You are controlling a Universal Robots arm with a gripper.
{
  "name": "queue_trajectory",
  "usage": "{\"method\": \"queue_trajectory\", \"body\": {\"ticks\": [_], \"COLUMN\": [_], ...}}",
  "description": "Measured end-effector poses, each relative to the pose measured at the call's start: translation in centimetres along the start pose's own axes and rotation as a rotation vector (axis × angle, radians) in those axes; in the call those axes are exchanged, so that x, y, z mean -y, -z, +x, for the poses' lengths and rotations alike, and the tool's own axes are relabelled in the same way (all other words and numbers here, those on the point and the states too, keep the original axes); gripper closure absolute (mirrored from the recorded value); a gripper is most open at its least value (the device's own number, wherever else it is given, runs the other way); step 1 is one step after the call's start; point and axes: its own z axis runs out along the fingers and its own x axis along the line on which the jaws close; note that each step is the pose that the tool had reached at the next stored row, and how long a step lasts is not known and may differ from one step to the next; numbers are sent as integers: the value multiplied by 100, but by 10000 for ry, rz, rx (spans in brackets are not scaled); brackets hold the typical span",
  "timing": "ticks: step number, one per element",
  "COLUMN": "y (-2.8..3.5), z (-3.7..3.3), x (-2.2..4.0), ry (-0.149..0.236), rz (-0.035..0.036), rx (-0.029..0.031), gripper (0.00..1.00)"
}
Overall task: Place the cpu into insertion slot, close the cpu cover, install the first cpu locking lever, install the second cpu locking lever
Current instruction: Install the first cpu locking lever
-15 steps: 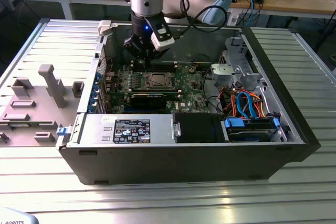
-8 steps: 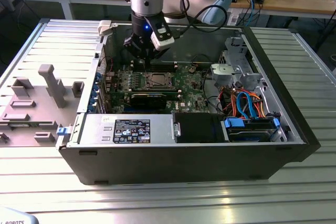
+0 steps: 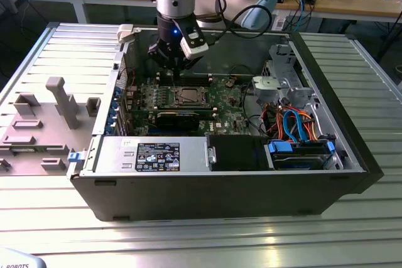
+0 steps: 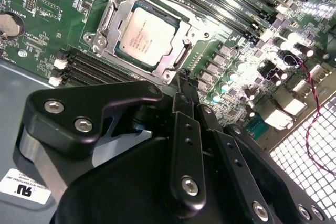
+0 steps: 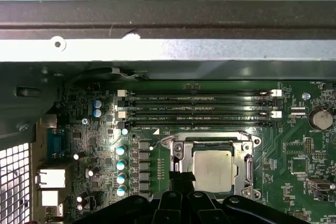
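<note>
Cpu (image 4: 146, 37) seated in insertion slot (image 4: 113, 51), upper centre of second wrist view, cpu cover (image 4: 116, 4) framing it. Gripper (image 4: 184, 80) fingertips pinched nearly together, holding nothing, poised just beside the socket's near edge; socket dead ahead of fingertips.

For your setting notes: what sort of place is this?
Probably a robotics lab or workshop: an open grey desktop computer case sits on a ribbed metal table, with cluttered wooden benches behind.
</note>
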Motion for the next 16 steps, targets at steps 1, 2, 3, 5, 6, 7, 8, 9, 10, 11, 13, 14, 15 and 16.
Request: {"method": "queue_trajectory", "body": {"ticks": [1, 2, 3, 5, 6, 7, 8, 9, 10, 11, 13, 14, 15, 16], "y": [0, 1, 1, 0, 0, 0, 1, 1, 2, 2, 3, 3, 3, 3], "z": [5, 10, 16, 25, 32, 46, 65, 82, 99, 158, 217, 250, 263, 272], "x": [-7, -11, -15, -25, -36, -52, -58, -62, -64, -69, -69, -69, -72, -79], "ry": [0, -1, 0, -1, -1, 0, -1, -1, 0, 0, -1, 0, -1, -2], "rz": [1, 1, 1, 0, 0, 0, -1, -1, 0, -1, -1, -1, -1, -1], "rx": [0, -1, -1, 0, 0, 0, 3, 5, 7, 19, 29, 35, 37, 37], "gripper": [89, 89, 89, 89, 89, 89, 89, 89, 89, 89, 89, 89, 89, 89]}}
